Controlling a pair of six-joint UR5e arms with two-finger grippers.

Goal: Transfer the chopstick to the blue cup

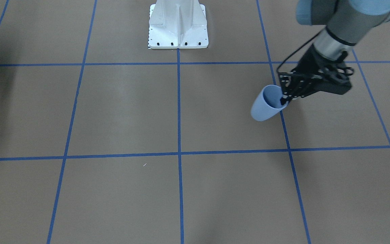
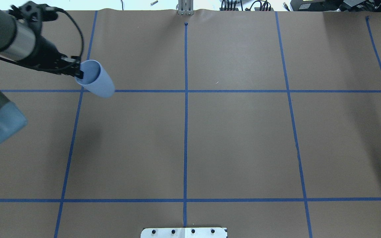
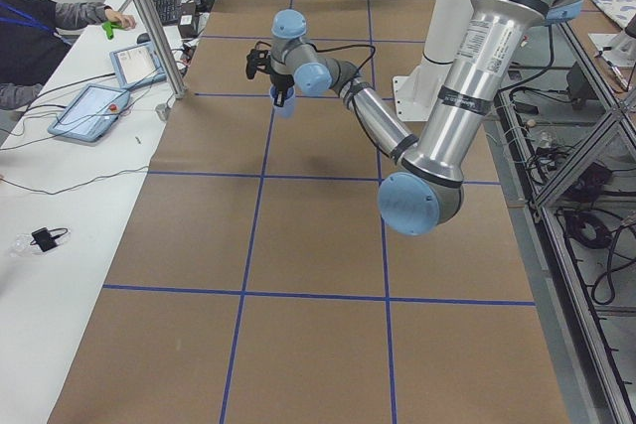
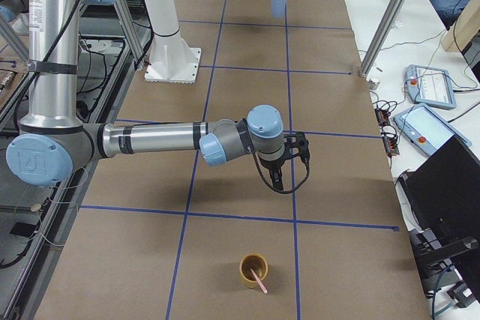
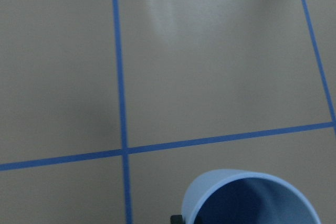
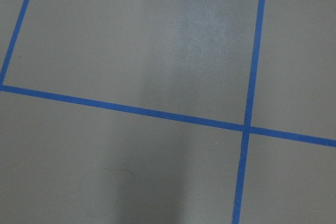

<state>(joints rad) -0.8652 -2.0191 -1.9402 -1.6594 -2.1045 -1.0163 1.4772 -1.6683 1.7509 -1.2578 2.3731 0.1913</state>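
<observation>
Gripped blue cup [image 1: 264,109] at rim with left gripper [image 1: 284,99], jaws pinching cup wall. Spotted chopstick [image 4: 259,282] in orange cup [image 4: 250,263], near right gripper [image 4: 279,183]; couldn't tell its jaws.

Dull paper, matt plastic, brushed metal

The table [image 1: 124,112] is covered with a sheet of brown paper, smooth and matt, with a soft pale sheen where the light falls. The grid lines on it are strips of blue tape [image 1: 178,112], slightly glossier than the paper. The blue cup [image 1: 261,110] looks like smooth matt plastic. The left gripper [image 1: 284,99] is matt black and looks hard. The left arm [image 2: 18,41] has a band of brushed silvery metal between dark grey sleeves, and its joint caps [image 2: 0,127] are pale blue satin plastic. The base plate [image 1: 178,37] is white-painted metal, mildly glossy.
</observation>
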